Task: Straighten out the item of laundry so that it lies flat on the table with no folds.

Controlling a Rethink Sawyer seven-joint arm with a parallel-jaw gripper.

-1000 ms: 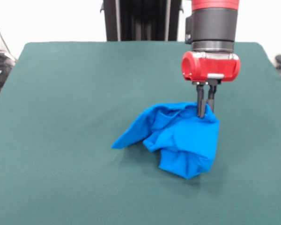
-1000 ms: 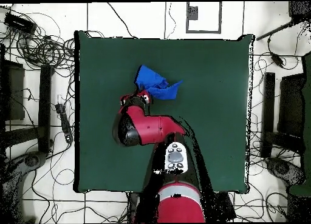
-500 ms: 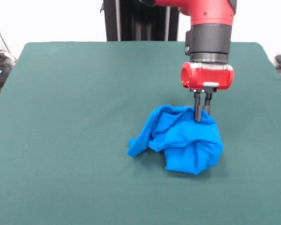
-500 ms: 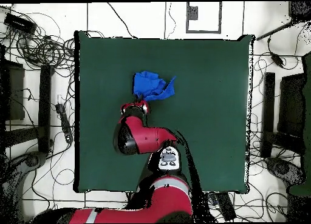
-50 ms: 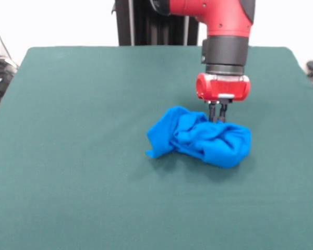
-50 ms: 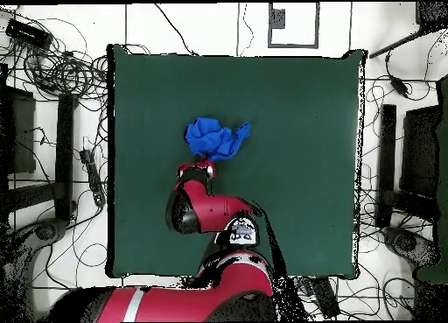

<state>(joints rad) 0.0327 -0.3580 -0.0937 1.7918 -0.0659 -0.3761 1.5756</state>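
- On my front camera the claw points straight down, its two thin black fingers drawn close together with their tips sunk into the top edge of the shirt; I read it as pinching a fold of the blue cloth.
- The shirt lies in a crumpled heap on the table, directly below the claw and spreading out toward the camera from it.
- From the claw, one blue corner trails off to the picture's left and touches the green felt; a rounder bulge sits to the right of the claw.
- I can see no print on the shirt; only plain blue cloth with deep creases shows.
- The red wrist sits right above the fingers, with the black cuff and red arm rising out of the top of the picture.
- From overhead, the shirt is a small bunched patch just past the arm's tip, well apart from every table edge.
- In that view the arm hides most of the fingers from me.
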